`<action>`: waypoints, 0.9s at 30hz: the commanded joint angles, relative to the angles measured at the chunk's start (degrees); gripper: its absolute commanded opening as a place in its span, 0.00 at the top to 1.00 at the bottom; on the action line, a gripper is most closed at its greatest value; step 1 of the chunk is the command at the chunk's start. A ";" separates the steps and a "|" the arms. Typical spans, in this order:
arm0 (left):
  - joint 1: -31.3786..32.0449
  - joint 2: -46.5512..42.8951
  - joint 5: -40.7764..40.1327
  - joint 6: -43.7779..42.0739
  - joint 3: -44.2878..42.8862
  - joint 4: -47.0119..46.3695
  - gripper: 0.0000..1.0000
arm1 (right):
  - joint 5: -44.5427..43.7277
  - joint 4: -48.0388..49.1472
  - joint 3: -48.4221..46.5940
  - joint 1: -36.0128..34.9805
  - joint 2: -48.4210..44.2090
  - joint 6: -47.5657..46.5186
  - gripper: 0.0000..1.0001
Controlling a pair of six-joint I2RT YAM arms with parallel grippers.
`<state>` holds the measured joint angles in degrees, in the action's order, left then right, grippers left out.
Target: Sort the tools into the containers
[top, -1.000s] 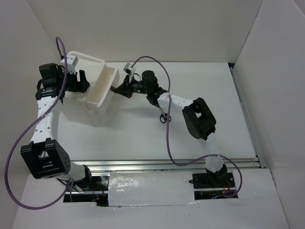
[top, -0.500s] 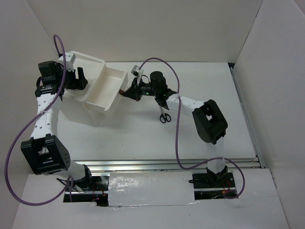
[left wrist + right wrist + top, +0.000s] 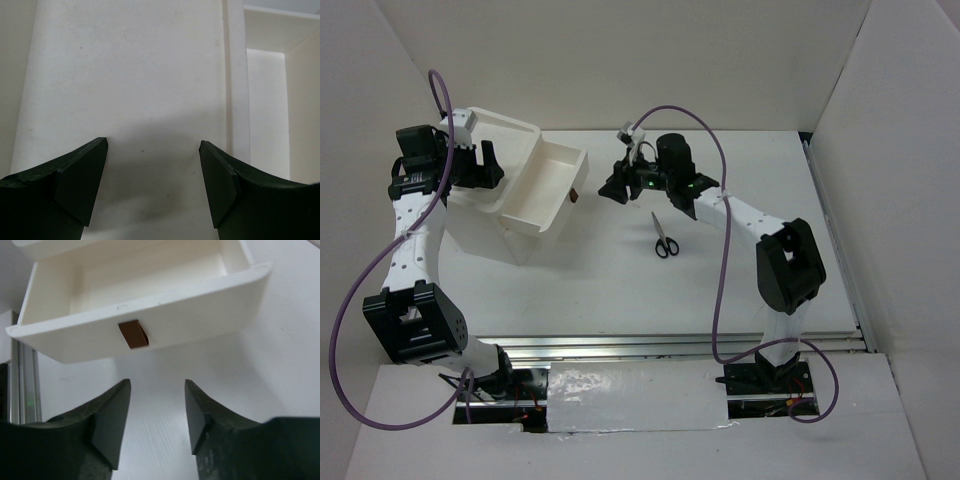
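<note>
The right gripper (image 3: pixel 156 400) is hanging spread and empty before the drawer (image 3: pixel 200 305) handle (image 3: pixel 134 334); only the overhead view is showing the scissors (image 3: pixel 663 240)

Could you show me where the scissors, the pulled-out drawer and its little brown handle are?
scissors (image 3: pixel 662 238): top external view, on the pivot where the blades cross.
drawer (image 3: pixel 210 305): right wrist view, on its front wall.
handle (image 3: pixel 134 334): right wrist view, on the middle of the brown tab.
</note>
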<state>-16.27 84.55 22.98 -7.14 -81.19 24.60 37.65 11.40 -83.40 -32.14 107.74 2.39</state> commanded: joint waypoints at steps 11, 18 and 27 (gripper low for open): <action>1.07 -9.22 1.81 -0.86 -6.88 13.81 0.08 | -21.64 -40.05 15.00 5.77 -14.57 -9.70 0.59; 1.33 -13.80 0.49 -2.97 -3.90 16.18 0.08 | -30.87 -33.48 22.57 6.04 -15.90 2.34 0.51; 1.33 -16.61 -0.66 -3.85 0.15 16.44 0.07 | -36.24 -28.72 21.70 3.75 -13.09 8.86 0.51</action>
<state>-15.07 69.17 22.50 -10.17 -81.82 41.12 4.82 -21.52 -60.62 -27.16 95.24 8.16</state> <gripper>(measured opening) 0.926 0.492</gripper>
